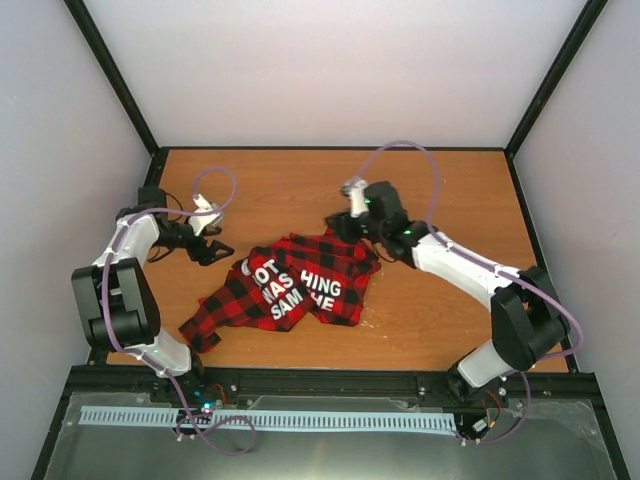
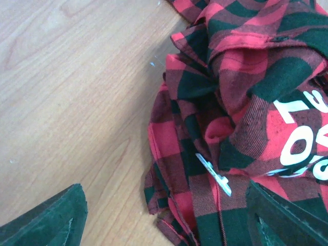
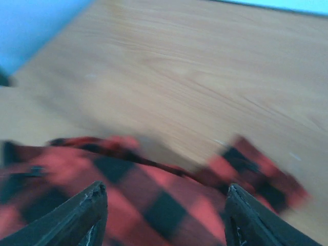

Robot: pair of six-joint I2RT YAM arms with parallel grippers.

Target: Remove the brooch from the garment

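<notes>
1. We see the garment [image 1: 300, 282], a red-and-black checked shirt, lying crumpled near the middle of the wooden table [image 1: 450, 190], its white block letters facing up.
2. We see one sleeve [image 1: 215, 310] trailing out toward the table's near left corner.
3. We find the left gripper [image 1: 212, 250] just beside the shirt's left edge.
4. We find the right gripper [image 1: 345, 228] at the shirt's far edge, its arm reaching in from the right.

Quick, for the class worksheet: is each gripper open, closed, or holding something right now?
Left gripper: open, holding nothing, fingers spread over the garment edge.
Right gripper: open, holding nothing, above the garment.
</notes>
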